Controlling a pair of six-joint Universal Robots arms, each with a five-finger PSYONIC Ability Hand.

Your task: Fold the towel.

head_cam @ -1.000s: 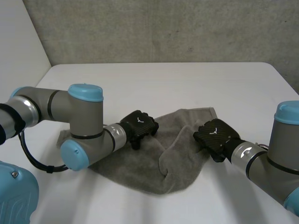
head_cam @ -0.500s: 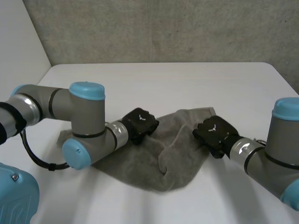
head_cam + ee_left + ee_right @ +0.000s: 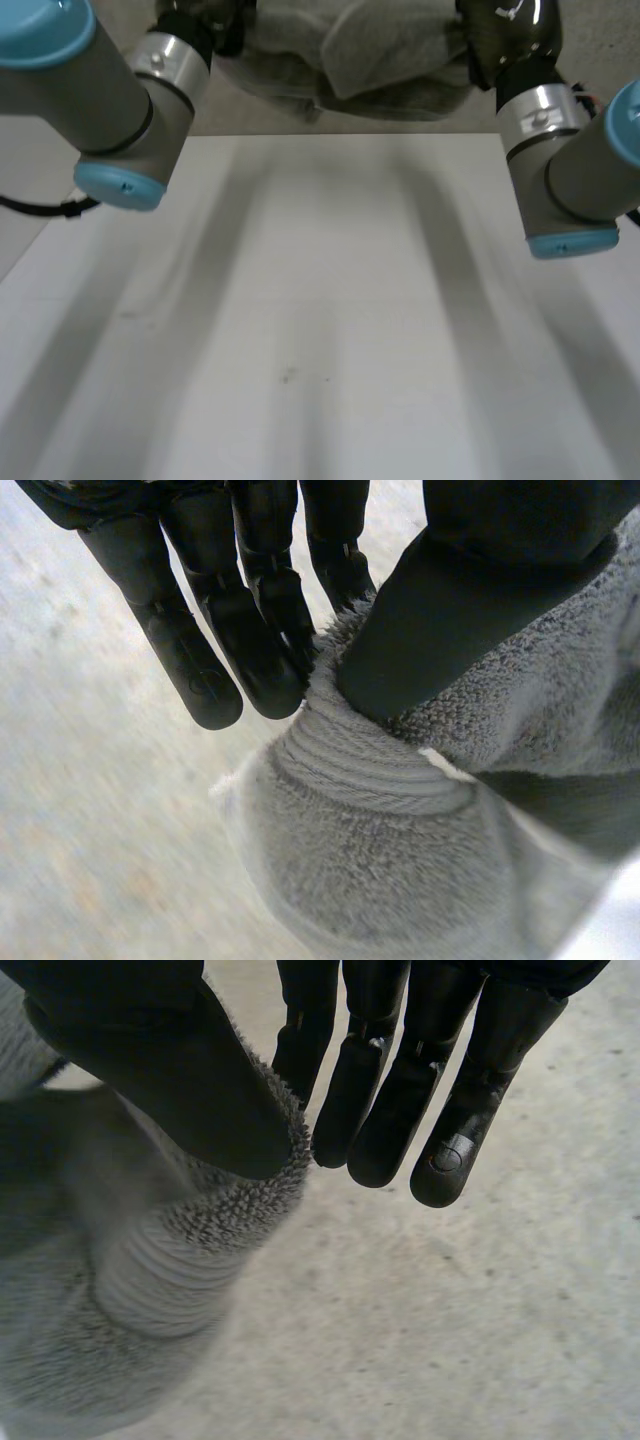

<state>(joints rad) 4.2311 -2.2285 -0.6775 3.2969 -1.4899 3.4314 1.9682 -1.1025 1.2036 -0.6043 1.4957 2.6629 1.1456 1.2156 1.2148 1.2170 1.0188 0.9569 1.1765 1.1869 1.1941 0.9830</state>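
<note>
Grey towel [image 3: 385, 45] up off white table [image 3: 330, 300], bunched, slung between both hands, middle sagging in folds. Left hand [image 3: 250, 630] at towel's left end: thumb and straight fingers pinch cloth near banded hem. Right hand [image 3: 170, 1060] at right end: thumb presses pile against fingers, same pinch. Left arm [image 3: 100, 100], right arm [image 3: 570, 170] raised at either side

One towel [image 3: 385, 50] is counted. Two hands are counted: left hand [image 3: 255, 650], right hand [image 3: 385, 1110]. Two arms are counted: left arm [image 3: 90, 95], right arm [image 3: 570, 175]. One table [image 3: 320, 350] is counted.
</note>
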